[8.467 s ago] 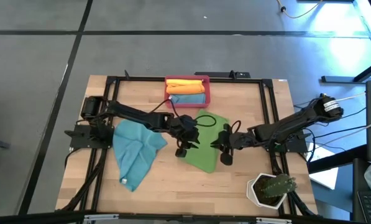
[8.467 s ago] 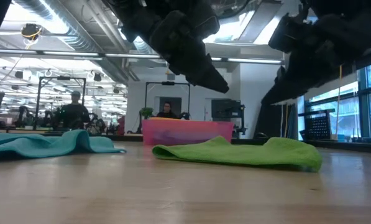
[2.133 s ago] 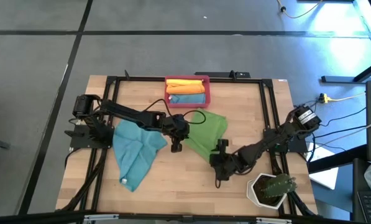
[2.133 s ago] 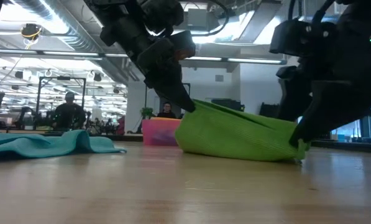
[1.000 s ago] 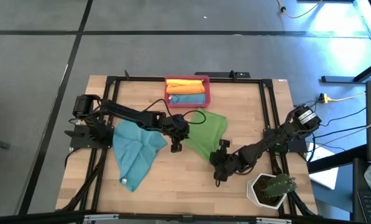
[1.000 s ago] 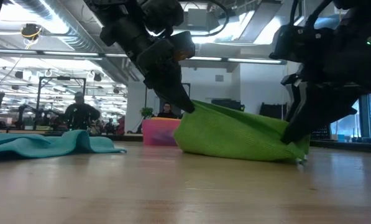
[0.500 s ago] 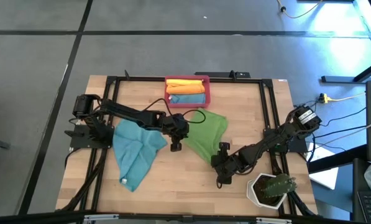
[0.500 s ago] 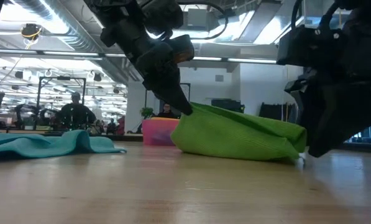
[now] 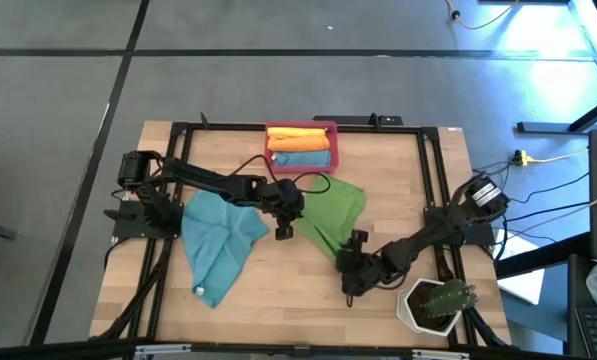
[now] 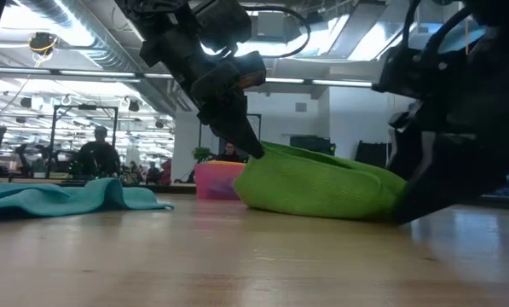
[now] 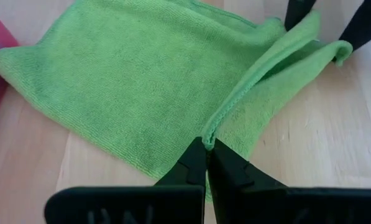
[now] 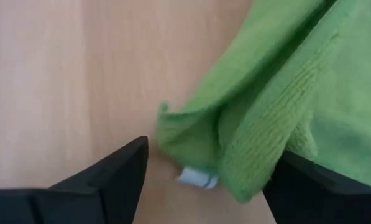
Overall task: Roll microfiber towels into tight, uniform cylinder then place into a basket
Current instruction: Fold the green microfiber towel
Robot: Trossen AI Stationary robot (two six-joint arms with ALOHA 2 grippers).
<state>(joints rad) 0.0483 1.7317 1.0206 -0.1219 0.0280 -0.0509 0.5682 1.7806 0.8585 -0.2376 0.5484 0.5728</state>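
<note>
Currently the green towel is lying folded on the tabletop, just in front of the basket, with one edge lifted.

Left claw: closed tight, pinching the towel's folded edge at its left side; in the left wrist view the two fingers are seen pressed together on the hem. In the low view that edge is held up off the wood, the cloth sloping down from it.

Right claw: spread wide, set low at the towel's near corner. In the right wrist view the fingers are seen on either side of the corner and its white tag, with gaps showing; nothing is gripped.

Basket: red-pink, at the far edge of the tabletop, holding a rolled yellow towel at the back, a rolled orange towel in the middle and a rolled blue towel in front.

A loose teal towel is spread unrolled to the left of the green one, under the left arm. A white plant pot is sat at the near right corner.

People are visible in the room behind, in the low view.
</note>
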